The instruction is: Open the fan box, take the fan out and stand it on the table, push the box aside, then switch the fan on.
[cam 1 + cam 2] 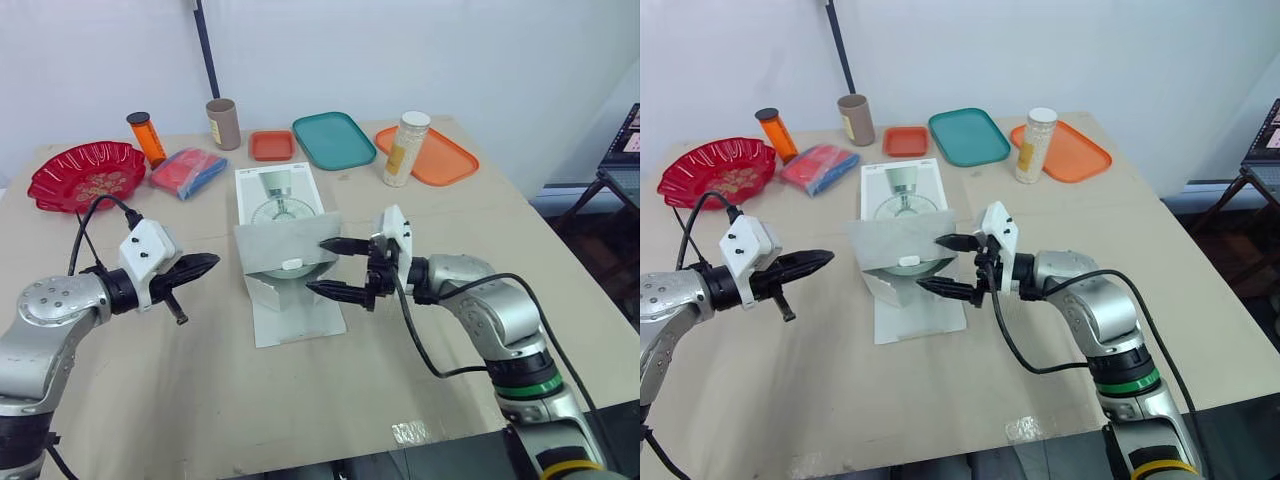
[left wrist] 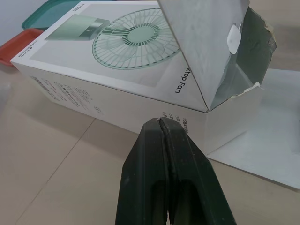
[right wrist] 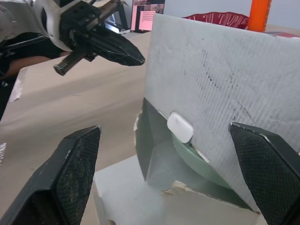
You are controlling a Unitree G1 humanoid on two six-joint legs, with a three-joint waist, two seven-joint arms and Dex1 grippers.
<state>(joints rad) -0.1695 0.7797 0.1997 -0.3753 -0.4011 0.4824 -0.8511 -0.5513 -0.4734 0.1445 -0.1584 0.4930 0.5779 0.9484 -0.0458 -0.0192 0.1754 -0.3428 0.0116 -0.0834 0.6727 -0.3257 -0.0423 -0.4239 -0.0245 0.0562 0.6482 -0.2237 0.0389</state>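
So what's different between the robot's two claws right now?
The left gripper is shut, its fingers pressed together; the right gripper is open wide. The left gripper hangs beside the box, clear of it; the right gripper is at the box's open end, by the raised flap. Both have black fingers and point inward at the box.

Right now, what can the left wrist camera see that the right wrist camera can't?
Left wrist view: the fan picture printed on top of the box, and a corner of the teal tray. Right wrist view: the red bowl, the orange bottle and the open right gripper. Both: the box's raised grey flap, its white tab and the shut left gripper.
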